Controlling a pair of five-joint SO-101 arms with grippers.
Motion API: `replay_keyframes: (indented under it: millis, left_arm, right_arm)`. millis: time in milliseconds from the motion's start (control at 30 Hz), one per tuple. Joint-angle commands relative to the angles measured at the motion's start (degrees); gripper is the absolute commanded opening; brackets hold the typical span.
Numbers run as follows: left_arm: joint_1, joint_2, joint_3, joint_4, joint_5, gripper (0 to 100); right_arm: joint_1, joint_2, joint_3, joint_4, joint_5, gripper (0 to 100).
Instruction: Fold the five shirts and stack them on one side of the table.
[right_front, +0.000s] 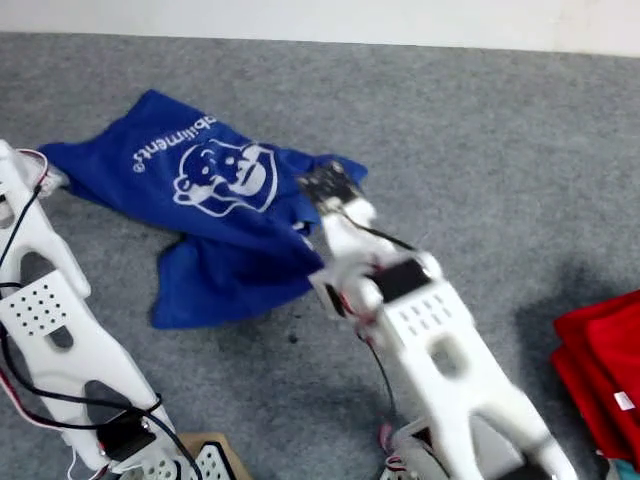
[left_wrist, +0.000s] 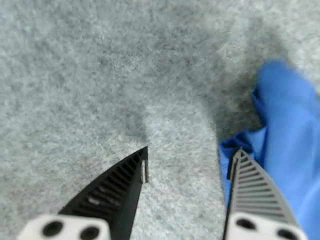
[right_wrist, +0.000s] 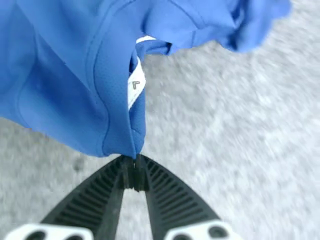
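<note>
A hem of the blue shirt (right_front: 225, 230) is being pinched between the closed fingers (right_wrist: 162, 187) of the right gripper (right_wrist: 134, 164), with the rest lying crumpled beyond the tips on the grey table (right_front: 480, 120). The left gripper (left_wrist: 192, 152) is being held spread, with blue cloth just beside one fingertip. Red shirts (right_front: 605, 365), well apart from both, are being cut off at the edge.

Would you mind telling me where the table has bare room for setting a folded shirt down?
Bare table runs along the far edge and between the right arm and the red stack. It is crowded around the blue shirt, which the right end effector grips.
</note>
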Motion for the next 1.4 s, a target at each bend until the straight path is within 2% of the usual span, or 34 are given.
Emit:
replay_keyframes:
  millis: [0,200,433,700,800,933,1000,1100,1200,1300,1367]
  left_arm:
    - [0.84,-1.01,-6.29,3.25,0.53,27]
    - [0.75,-1.1,-12.7,8.18,0.53,27]
    - [0.92,-0.84,-17.1,13.63,0.53,27]
    - [3.03,-0.75,-17.01,14.33,0.62,27]
    - [4.44,-0.66,-17.01,16.7,0.62,27]
    - [6.29,0.31,-17.1,18.46,0.62,27]
    - [7.43,1.19,-17.36,18.46,0.62,27]
    - [9.27,1.54,-17.45,19.52,0.62,27]
    - [10.24,1.54,-17.36,21.36,0.62,27]
    - [10.24,2.33,-17.01,21.54,0.53,27]
    - [10.24,3.65,-17.1,21.45,0.53,27]
  right_arm:
    - [2.95,-12.09,3.12,5.05,0.97,0.6]
    - [8.84,-19.03,4.79,10.33,1.05,0.6]
    - [22.81,-14.2,4.88,4.53,4.66,0.6]
    - [27.21,-3.74,4.35,-3.38,4.31,0.6]
    - [28.09,0.48,4.18,-7.87,4.22,3.5]
    - [25.45,1.54,4.18,-8.04,0.97,23.0]
    - [23.87,0.04,2.68,-7.96,0.62,28.8]
    - [22.29,-2.86,-2.15,-3.91,0.53,27.8]
    - [17.54,-6.02,-6.11,4.79,0.53,27.0]
    - [6.29,-8.4,-5.14,13.67,-0.79,27.0]
    - [-2.77,-10.07,-2.15,15.08,-2.99,27.0]
